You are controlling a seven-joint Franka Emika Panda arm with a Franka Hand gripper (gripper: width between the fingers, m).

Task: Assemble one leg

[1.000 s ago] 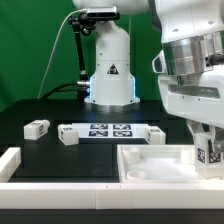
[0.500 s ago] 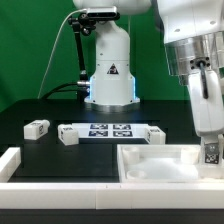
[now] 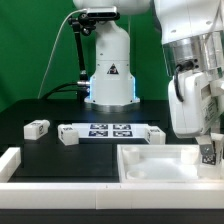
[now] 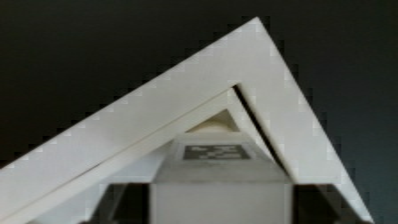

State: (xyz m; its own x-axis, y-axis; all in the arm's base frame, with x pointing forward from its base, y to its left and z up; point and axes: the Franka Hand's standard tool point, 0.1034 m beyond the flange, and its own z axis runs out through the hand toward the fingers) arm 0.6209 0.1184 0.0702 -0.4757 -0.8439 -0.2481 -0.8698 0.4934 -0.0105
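Observation:
My gripper [image 3: 207, 160] is opening around the leg [image 3: 207, 151], a small white square post with a black-and-white tag. The leg stands upright over the right-hand corner of the large white tray [image 3: 140, 152] at the exterior view's right. In the wrist view the leg [image 4: 217, 172] stands between the two dark fingers [image 4: 128, 205] of the gripper [image 4: 217, 205]. Its tag faces the camera and the tray's corner rim [image 4: 169, 115] lies right beyond it. The leg's lower end is hidden.
Three more small white tagged posts lie on the black table: two at the exterior view's left [image 3: 37, 128] [image 3: 68, 135] and one [image 3: 155, 135] behind the tray. The marker board [image 3: 110, 130] lies between them. A white wall [image 3: 10, 160] edges the table's front left.
The arm's wrist has turned. The leg stays between the fingers and sits at the same height at the tray's right corner.

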